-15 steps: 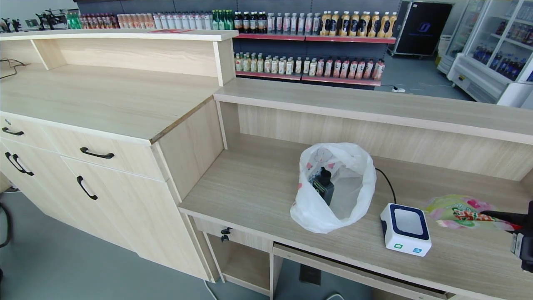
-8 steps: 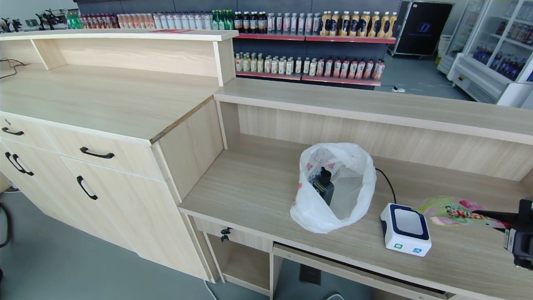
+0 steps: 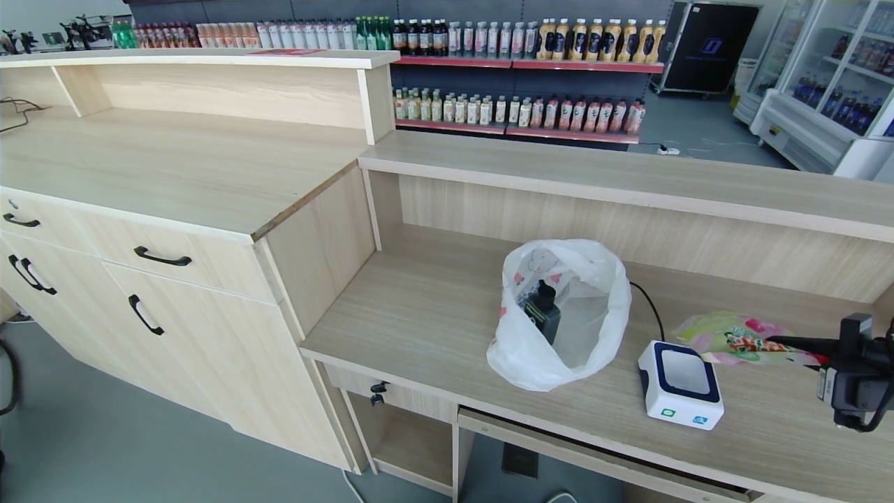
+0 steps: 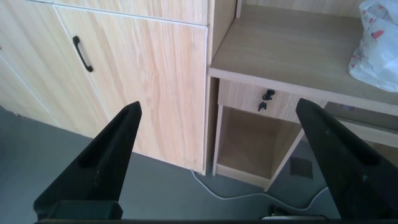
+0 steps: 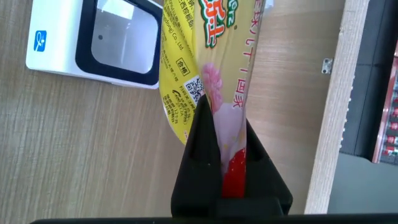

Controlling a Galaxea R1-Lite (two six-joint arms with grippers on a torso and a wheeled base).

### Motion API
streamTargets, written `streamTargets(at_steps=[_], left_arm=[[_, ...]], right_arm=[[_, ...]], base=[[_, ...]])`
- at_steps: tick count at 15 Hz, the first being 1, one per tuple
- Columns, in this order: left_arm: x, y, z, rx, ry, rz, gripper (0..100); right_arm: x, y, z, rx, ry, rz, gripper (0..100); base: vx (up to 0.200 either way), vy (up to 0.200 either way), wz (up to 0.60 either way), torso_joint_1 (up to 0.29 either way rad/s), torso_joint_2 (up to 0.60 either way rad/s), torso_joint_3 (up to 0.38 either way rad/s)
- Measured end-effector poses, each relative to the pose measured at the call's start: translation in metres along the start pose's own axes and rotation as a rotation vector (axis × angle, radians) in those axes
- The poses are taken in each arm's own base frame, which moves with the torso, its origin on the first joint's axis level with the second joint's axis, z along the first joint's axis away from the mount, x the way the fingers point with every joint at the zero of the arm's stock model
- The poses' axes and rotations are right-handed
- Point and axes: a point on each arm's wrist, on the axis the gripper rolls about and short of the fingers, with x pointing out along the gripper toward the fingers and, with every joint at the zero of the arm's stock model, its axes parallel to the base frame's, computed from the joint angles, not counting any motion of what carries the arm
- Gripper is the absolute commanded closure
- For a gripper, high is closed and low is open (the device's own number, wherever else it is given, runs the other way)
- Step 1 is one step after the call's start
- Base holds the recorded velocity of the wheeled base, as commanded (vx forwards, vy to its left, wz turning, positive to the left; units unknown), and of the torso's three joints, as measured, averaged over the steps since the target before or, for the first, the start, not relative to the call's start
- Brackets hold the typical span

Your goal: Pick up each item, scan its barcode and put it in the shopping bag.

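My right gripper (image 3: 786, 344) is shut on a yellow-green and pink snack packet (image 3: 733, 340), held just above the counter to the right of the white barcode scanner (image 3: 681, 383). In the right wrist view the snack packet (image 5: 208, 50) hangs from the right gripper (image 5: 227, 134) with a printed code facing the camera, beside the scanner (image 5: 106, 43). The white shopping bag (image 3: 559, 314) stands open left of the scanner with a dark bottle (image 3: 541, 311) inside. My left gripper (image 4: 217, 118) is open, low in front of the cabinet and off the counter.
The wooden counter (image 3: 433, 314) has a raised back ledge (image 3: 614, 175) and a taller cabinet (image 3: 174, 181) at its left. A black cable (image 3: 649, 304) runs from the scanner behind the bag. Drink shelves stand beyond.
My right gripper has carried the snack packet to the left, closer to the scanner. The bag, the scanner and the left arm have not moved.
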Motion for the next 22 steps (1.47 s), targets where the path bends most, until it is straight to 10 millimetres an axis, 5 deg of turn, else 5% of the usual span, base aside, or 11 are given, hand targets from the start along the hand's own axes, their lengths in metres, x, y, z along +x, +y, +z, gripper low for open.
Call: streamTargets(at_steps=[22], left_arm=[[0.0,0.0,0.0,0.0,0.0,0.0,0]], right_arm=[[0.024,-0.003,0.002,0.016,-0.057,-0.011,100]], base=[[0.0,0.0,0.0,0.0,0.0,0.0]])
